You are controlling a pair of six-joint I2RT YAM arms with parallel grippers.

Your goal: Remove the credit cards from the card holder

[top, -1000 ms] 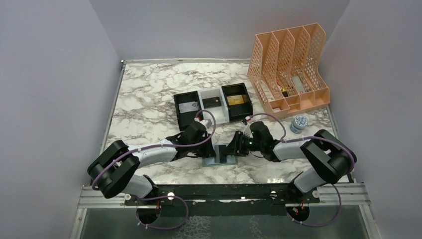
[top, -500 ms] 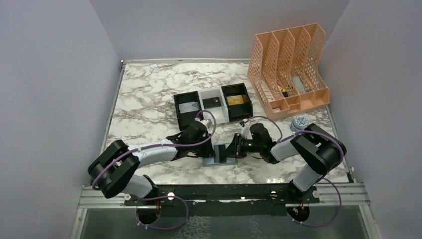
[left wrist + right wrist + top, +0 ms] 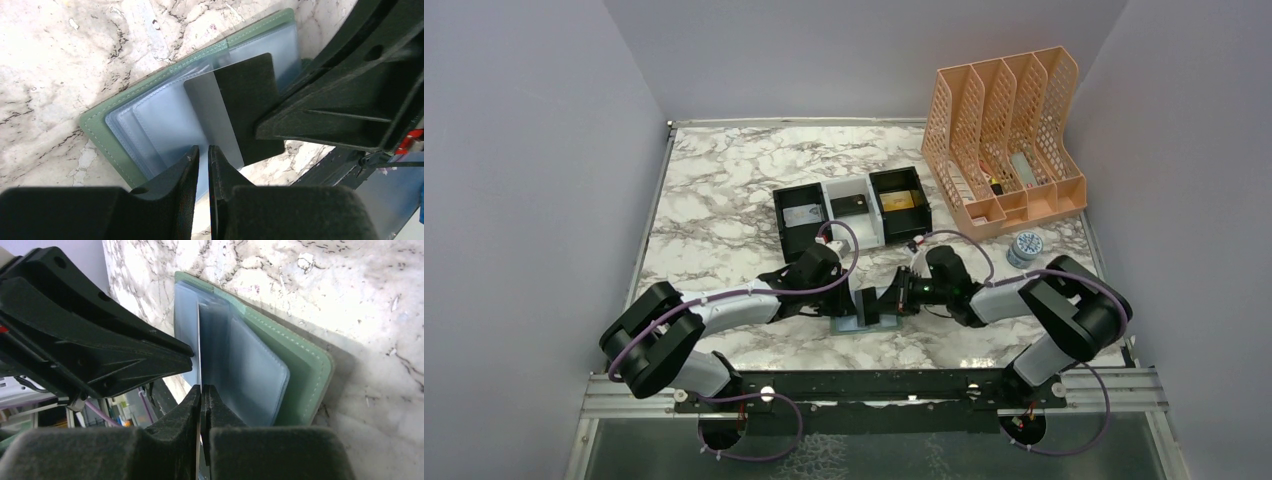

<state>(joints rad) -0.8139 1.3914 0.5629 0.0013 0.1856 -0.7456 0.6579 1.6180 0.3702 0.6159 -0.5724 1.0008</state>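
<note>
Arms low; left claw (image 3: 202, 150) pinched, right claw (image 3: 201, 390) clamped.

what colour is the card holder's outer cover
The card holder is sage green, best in left wrist view.

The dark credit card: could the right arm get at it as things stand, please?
Likely yes: the right gripper looks shut on the credit card, while the left gripper pinches the card holder from the opposite side, clear of it.

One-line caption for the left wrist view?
Open green card holder on marble; right pincer grips the dark card sticking out.
</note>
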